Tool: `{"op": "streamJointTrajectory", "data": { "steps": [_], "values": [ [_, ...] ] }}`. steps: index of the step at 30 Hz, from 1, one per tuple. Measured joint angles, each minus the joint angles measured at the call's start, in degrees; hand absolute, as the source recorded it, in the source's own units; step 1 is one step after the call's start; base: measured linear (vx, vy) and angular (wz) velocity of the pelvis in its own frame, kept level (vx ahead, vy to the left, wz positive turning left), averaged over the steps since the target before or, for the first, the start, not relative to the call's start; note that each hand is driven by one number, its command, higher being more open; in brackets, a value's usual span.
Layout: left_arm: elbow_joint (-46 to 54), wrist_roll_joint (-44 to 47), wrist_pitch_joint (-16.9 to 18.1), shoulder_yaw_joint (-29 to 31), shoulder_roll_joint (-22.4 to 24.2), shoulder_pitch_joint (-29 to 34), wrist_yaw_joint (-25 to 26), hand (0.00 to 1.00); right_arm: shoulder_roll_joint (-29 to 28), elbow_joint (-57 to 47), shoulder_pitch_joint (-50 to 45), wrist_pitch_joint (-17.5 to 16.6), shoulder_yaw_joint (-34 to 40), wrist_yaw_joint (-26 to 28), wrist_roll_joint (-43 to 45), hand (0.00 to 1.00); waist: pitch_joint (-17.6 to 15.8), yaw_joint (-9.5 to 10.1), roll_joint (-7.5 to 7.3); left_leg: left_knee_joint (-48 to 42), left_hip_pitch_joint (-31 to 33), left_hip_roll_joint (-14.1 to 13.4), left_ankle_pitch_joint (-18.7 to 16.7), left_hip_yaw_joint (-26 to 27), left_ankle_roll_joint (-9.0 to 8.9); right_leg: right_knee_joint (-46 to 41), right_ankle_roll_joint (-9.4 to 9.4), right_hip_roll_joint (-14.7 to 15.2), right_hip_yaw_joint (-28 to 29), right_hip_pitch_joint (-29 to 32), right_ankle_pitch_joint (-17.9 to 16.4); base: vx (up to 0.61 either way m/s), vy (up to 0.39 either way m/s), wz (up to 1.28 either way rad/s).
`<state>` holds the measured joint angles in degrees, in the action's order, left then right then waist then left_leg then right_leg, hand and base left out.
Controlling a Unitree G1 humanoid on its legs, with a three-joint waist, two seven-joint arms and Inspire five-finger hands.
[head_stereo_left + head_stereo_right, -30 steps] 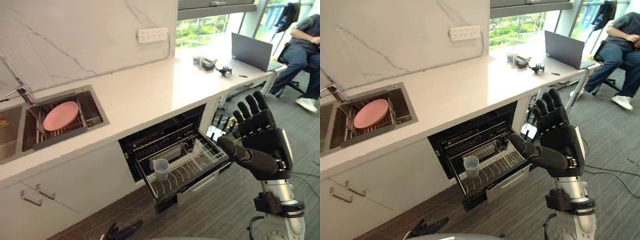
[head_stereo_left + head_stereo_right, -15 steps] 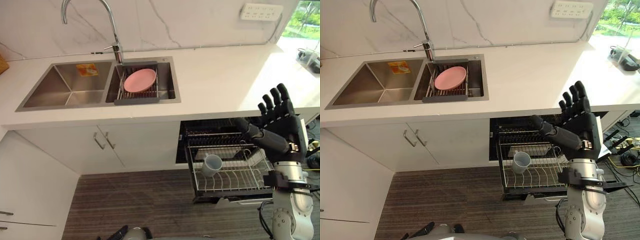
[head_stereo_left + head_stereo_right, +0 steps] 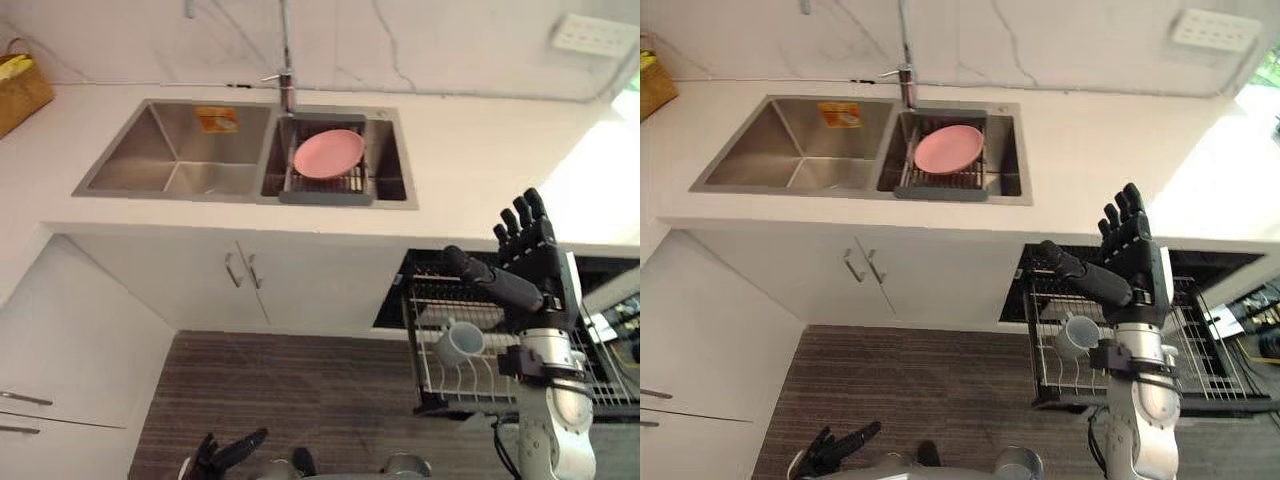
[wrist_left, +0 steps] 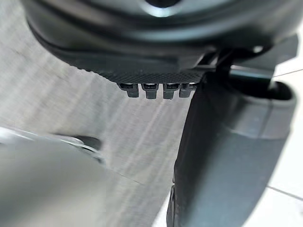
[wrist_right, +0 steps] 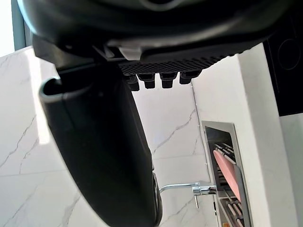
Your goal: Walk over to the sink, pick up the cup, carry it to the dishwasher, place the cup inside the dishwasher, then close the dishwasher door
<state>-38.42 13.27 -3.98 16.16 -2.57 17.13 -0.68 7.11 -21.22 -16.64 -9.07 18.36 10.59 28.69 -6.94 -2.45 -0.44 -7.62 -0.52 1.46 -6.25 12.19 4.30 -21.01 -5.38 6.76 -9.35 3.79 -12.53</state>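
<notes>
1. The left hand [image 3: 228, 452] is hanging low over the floor at the near edge of the head views, its fingers loosely spread and holding nothing.
2. The right hand [image 3: 538, 268] is being held up in front of the open dishwasher [image 3: 400, 300], fingers [image 3: 525, 228] straight and wide, thumb pointing out to the side, carrying nothing.
3. The cup [image 3: 461, 341], pale and lying tilted, is sitting in the pulled-out wire rack [image 3: 1210, 350], towards the rack's left side. It is the one item I can make out in the rack.
4. Judgement: the placing step is looking complete, and the closing step is yet to start. The next move is going on up to the sink, with the rack left open. The door panel itself is hard to make out beneath the rack.
5. The dishwasher is opening beneath the front edge of the tabletop [image 3: 480, 170], right of the cabinet doors.
6. The double sink [image 3: 170, 160] is set into the tabletop's left part. Its left basin is holding one small orange-and-yellow item [image 3: 217, 118] at the back wall. Its right basin is holding a grey drainer [image 3: 325, 197] with a pink plate [image 3: 329, 152] on it.
7. The faucet [image 3: 287, 85] is standing at the tabletop's rear edge, between the basins.
</notes>
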Motion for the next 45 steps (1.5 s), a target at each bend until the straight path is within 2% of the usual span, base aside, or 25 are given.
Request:
{"op": "streamJointTrajectory", "data": {
  "steps": [2, 5, 8, 12, 15, 16, 18, 20, 21, 22, 24, 25, 26, 28, 29, 32, 34, 36, 37, 38, 39, 40, 43, 44, 45],
  "values": [
    [0.81, 0.00, -0.21, 0.14, -0.23, -0.01, 0.01, 1.00, -0.85, -1.53, -1.81, -1.06, 0.63, 1.31, 1.76, 1.00, 0.27, 0.05, -0.98, -1.09, -0.24, 0.59, -0.82, -1.07, -0.84, 4.27, 2.25, 0.39, -0.63, -0.20, 2.52, 0.13, -0.091, 0.40],
    [0.88, 0.02, -0.20, 0.22, 0.70, 1.19, 0.01, 1.00, -1.28, -3.31, -2.36, -1.31, 1.47, 1.76, 3.40, 1.00, 0.44, 0.38, -0.72, -2.67, -1.18, -1.41, -3.13, -1.21, -2.46, 6.92, 2.56, -1.46, -1.62, -3.48, 2.54, 0.10, -0.105, 0.09],
    [0.97, 0.30, -0.18, 0.51, 1.96, 3.05, -0.54, 1.00, -1.61, -6.77, -2.50, -1.48, 1.62, 1.68, 3.91, 1.00, 0.93, 1.46, -0.62, -2.92, -2.13, -2.60, -4.17, 0.07, -3.22, 8.66, 2.95, -2.76, -0.54, -4.81, 2.82, 0.07, -0.064, -0.19],
    [2.59, -1.34, 0.62, 0.26, 2.56, 3.79, -0.38, 1.00, -2.82, -10.34, -2.51, -1.67, 1.31, 0.62, 3.69, 1.00, 0.89, 1.78, -0.51, -4.74, -1.91, -2.94, -4.89, 0.70, -3.84, 9.68, 3.05, -2.94, -0.51, -5.81, 2.94, 0.04, -0.009, -0.04],
    [2.94, -1.45, 0.69, 0.02, 2.65, 3.92, 0.45, 1.00, -3.11, -10.50, -2.63, -1.66, -0.29, 0.20, 3.70, 1.00, 0.57, 1.93, -0.10, -14.40, 1.01, -4.29, -6.82, 2.72, -4.92, 8.33, 3.23, -2.74, -0.06, -6.33, 1.68, -0.02, -0.002, -0.05],
    [3.51, -1.54, 0.73, -0.28, 2.49, 3.96, 0.72, 1.00, -3.08, -11.22, -3.57, -1.66, -1.14, 0.18, 3.64, 1.00, 0.25, 1.91, 0.23, -24.28, 5.05, -5.71, -6.81, 3.79, -4.93, 6.57, 3.35, -2.25, -0.18, -6.27, 0.53, -0.04, -0.015, 0.03],
    [4.70, -2.16, 0.80, -1.15, 2.97, 4.47, 0.72, 1.00, -2.83, -12.94, -5.10, -1.68, -1.11, -0.16, 3.59, 1.00, -0.59, 1.89, 2.02, -35.62, 9.31, -9.12, -5.83, 5.12, -5.24, 5.06, 4.19, -2.78, -0.59, -7.11, -1.42, -0.03, 0.016, 0.11],
    [4.91, -2.99, 0.68, -1.43, 3.40, 5.47, 0.49, 1.00, -2.97, -13.60, -6.16, -1.66, -1.31, -0.94, 3.28, 1.00, -0.76, 1.63, 2.46, -44.40, 13.61, -11.97, -4.11, 5.94, -6.25, 5.21, 4.42, -2.48, -0.92, -8.85, -1.92, 0.02, 0.098, 0.07],
    [4.91, -3.08, 0.54, -1.34, 3.43, 6.00, 0.53, 1.00, -3.02, -13.58, -6.08, -1.66, -0.84, -1.96, 3.16, 1.00, -0.77, 1.77, 2.42, -40.46, 14.03, -12.92, -7.59, 6.12, -5.90, 5.73, 4.35, -1.86, -0.73, -9.82, -1.96, 0.07, 0.102, -0.01],
    [4.94, -3.01, 0.52, -1.24, 3.54, 6.03, 0.56, 1.00, -3.02, -13.58, -6.06, -1.68, -0.49, -2.51, 3.16, 1.00, -0.68, 1.85, 2.30, -35.79, 13.71, -12.97, -8.26, 6.32, -6.07, 6.02, 4.28, -1.40, -0.65, -10.14, -2.00, 0.11, 0.119, -0.06],
    [4.45, -2.83, 0.33, -1.13, 3.64, 6.14, 0.59, 1.00, -3.05, -13.53, -6.04, -1.78, 0.62, -4.66, 3.12, 1.00, -0.68, 2.28, 2.29, -17.92, 12.28, -12.88, -6.20, 5.19, -7.02, 6.08, 2.55, 0.78, 0.58, -10.97, -3.02, 0.18, 0.192, -0.11],
    [4.24, -2.29, 0.49, -0.93, 3.80, 6.19, 0.50, 1.00, -3.07, -13.43, -6.17, -1.81, 0.59, -5.06, 3.02, 1.00, -0.68, 2.52, 2.29, -16.41, 12.03, -12.87, -3.53, 5.15, -7.85, 6.07, 1.91, 1.25, 1.34, -11.33, -3.39, 0.27, 0.281, -0.28],
    [4.10, -1.98, 0.76, -1.00, 4.06, 6.35, 0.47, 1.00, -2.96, -13.37, -6.34, -1.84, 0.28, -5.66, 2.68, 1.00, -0.56, 2.98, 2.28, -15.64, 10.60, -11.75, -0.23, 5.77, -6.41, 6.16, 0.61, 2.42, 3.09, -11.97, -4.12, 0.31, 0.326, -0.33],
    [4.01, -2.66, 1.56, -1.44, 3.87, 6.28, 0.80, 1.00, -2.50, -13.32, -6.03, -1.83, -1.72, -6.12, 2.54, 1.00, 0.21, 3.07, 2.16, -18.16, 11.15, -10.41, -2.61, 7.55, -4.20, 7.73, -0.05, 4.20, 5.60, -12.04, -3.94, 0.31, 0.319, -0.41],
    [4.15, -2.76, 1.89, -1.36, 3.95, 6.25, 1.18, 1.00, -2.06, -13.32, -5.44, -1.70, -3.06, -6.23, 2.37, 1.00, 0.19, 3.35, 1.90, -21.16, 11.92, -10.35, -4.48, 8.25, -3.90, 9.18, -1.70, 4.83, 7.10, -12.21, -2.80, 0.27, 0.263, -0.50],
    [4.07, -3.50, 1.58, -1.58, 3.61, 6.14, 2.13, 1.00, -2.26, -13.44, -3.75, -1.50, -3.64, -6.40, 1.44, 1.00, 0.95, 3.71, 0.94, -23.23, 11.63, -8.53, -9.72, 7.29, -3.16, 10.70, -2.87, 6.35, 9.44, -12.91, -1.05, 0.25, 0.243, -0.40],
    [2.29, -4.39, 1.27, -1.86, 2.71, 5.58, 2.55, 1.00, -2.97, -13.27, -3.75, -1.44, -3.55, -6.72, 1.39, 1.00, 1.92, 3.60, 0.40, -20.74, 9.30, -7.24, -11.33, 8.27, -2.95, 4.81, -2.55, 7.51, 10.21, -10.37, -0.77, 0.23, 0.198, -0.28],
    [0.56, -5.18, 1.12, -2.59, 1.95, 5.21, 3.55, 1.00, -3.04, -12.92, -2.91, -1.39, -3.83, -6.85, 1.06, 1.00, 2.17, 3.52, 0.21, -16.36, 5.59, -5.29, -11.33, 8.97, -2.94, -8.64, -2.54, 8.36, 11.83, -3.87, 1.24, 0.17, 0.115, -0.42],
    [0.04, -6.57, 1.16, -3.33, 1.19, 5.21, 4.34, 1.00, -3.03, -12.11, -1.81, -1.44, -4.42, -6.95, 0.86, 1.00, 2.21, 2.91, -0.05, -14.09, 3.12, -4.58, -11.20, 9.66, -3.01, -17.91, -2.60, 8.98, 12.03, 1.09, 4.21, 0.21, 0.097, -0.44],
    [-0.49, -6.71, 1.11, -3.99, 0.42, 5.34, 4.74, 1.00, -2.97, -9.89, -0.45, -1.54, -4.94, -6.99, 0.58, 1.00, 2.44, 2.05, -0.10, -12.25, 0.40, -4.52, -10.55, 10.86, -2.48, -23.62, -2.47, 9.21, 11.14, 4.36, 4.87, 0.22, 0.078, -0.48],
    [-0.68, -6.71, 0.90, -4.28, -0.05, 5.44, 4.99, 1.00, -2.96, -7.73, 0.47, -1.49, -5.32, -6.99, 0.36, 1.00, 2.59, 1.60, -0.16, -11.09, -1.11, -4.67, -10.08, 11.98, -2.09, -24.68, -1.77, 9.33, 8.76, 6.24, 4.56, 0.26, 0.038, -0.41],
    [-0.65, -6.62, 0.32, -4.28, -0.70, 4.84, 5.26, 1.00, -3.04, -5.03, 1.00, -1.46, -5.46, -6.88, 0.40, 1.00, 3.29, 1.53, -0.92, -10.26, -2.38, -5.06, -10.07, 12.72, -2.25, -21.32, -0.36, 9.14, 3.03, 8.67, 3.98, 0.23, 0.006, -0.30],
    [-0.47, -4.20, -1.80, -4.28, -1.76, 2.53, 4.96, 1.00, -3.06, -3.29, 1.00, -1.09, -5.99, -5.58, 1.25, 1.00, 3.66, 1.59, -2.26, -10.79, -2.63, -5.60, -10.05, 11.75, -2.29, -9.86, 1.96, 6.78, -3.05, 9.06, 4.59, 0.26, -0.089, -0.23],
    [-0.57, -2.66, -2.96, -4.21, -2.01, 1.49, 4.61, 1.00, -2.90, -3.22, 1.21, -1.07, -7.13, -4.13, 1.33, 1.00, 4.09, 1.69, -2.52, -11.85, -2.70, -6.21, -10.21, 10.51, -2.52, -3.29, 2.39, 5.12, -4.17, 6.29, 5.53, 0.22, -0.147, -0.56],
    [-0.53, -1.88, -3.35, -4.28, -1.52, 1.29, 4.07, 1.00, -2.55, -3.21, 1.94, -1.08, -8.19, -2.75, 1.17, 1.00, 3.97, 1.70, -1.20, -14.03, -2.05, -7.73, -10.54, 8.28, -3.21, 2.57, 1.77, 3.16, -4.16, 3.27, 7.61, 0.21, -0.131, -0.58]
  ]
}}
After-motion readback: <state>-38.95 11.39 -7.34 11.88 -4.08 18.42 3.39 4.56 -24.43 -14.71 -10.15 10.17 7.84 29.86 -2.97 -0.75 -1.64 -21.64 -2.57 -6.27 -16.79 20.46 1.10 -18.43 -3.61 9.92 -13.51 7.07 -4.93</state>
